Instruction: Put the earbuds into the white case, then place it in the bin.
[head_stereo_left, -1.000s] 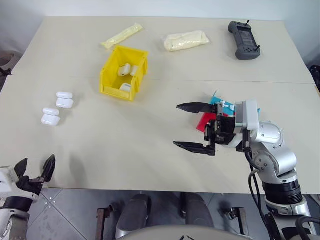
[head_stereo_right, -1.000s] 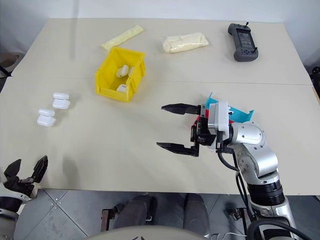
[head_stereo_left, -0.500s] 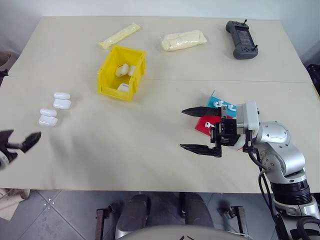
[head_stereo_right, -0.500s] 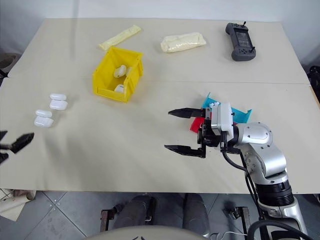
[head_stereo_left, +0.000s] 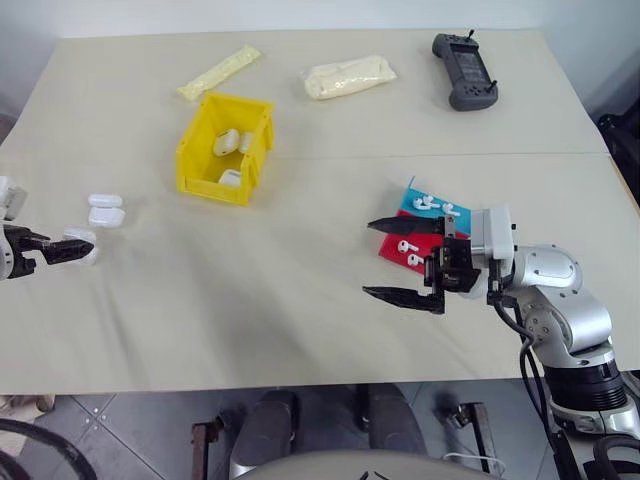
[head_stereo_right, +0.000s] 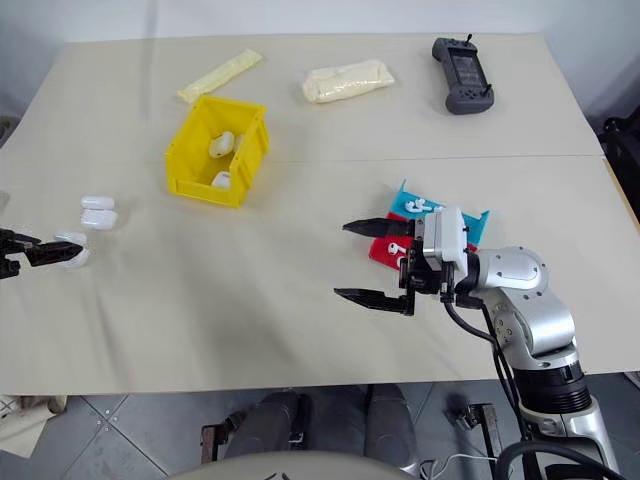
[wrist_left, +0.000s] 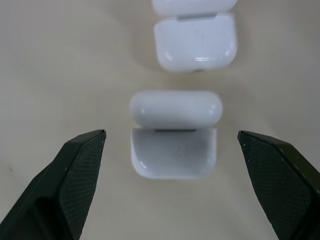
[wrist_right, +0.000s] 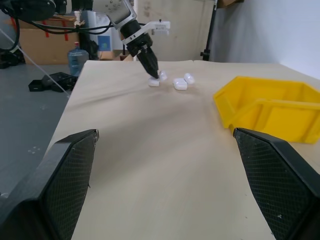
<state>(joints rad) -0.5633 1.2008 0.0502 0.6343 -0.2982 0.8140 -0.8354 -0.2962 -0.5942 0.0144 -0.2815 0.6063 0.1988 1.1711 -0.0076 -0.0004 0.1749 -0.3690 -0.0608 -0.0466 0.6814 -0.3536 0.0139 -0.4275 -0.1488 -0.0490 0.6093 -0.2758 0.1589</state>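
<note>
Two white cases lie with lids open at the table's left; the nearer case (wrist_left: 174, 152) sits between the wide-open fingers of my left gripper (head_stereo_left: 62, 246), untouched. The other case (head_stereo_left: 105, 211) lies just beyond. Several earbuds (head_stereo_left: 406, 246) rest on a red and blue tray (head_stereo_left: 432, 218) at the right. My right gripper (head_stereo_left: 368, 258) hovers open and empty beside that tray, pointing left. The yellow bin (head_stereo_left: 202, 165) stands at mid-left with white cases inside.
A black controller (head_stereo_left: 460, 70) and two pale packets (head_stereo_left: 348, 78) (head_stereo_left: 216, 72) lie along the far side. The table's front edge (head_stereo_left: 300, 388) runs well below both grippers.
My left arm has come up from below the table's front edge and reached forward to the nearer case. The right gripper has hardly moved. The camera has shifted.
</note>
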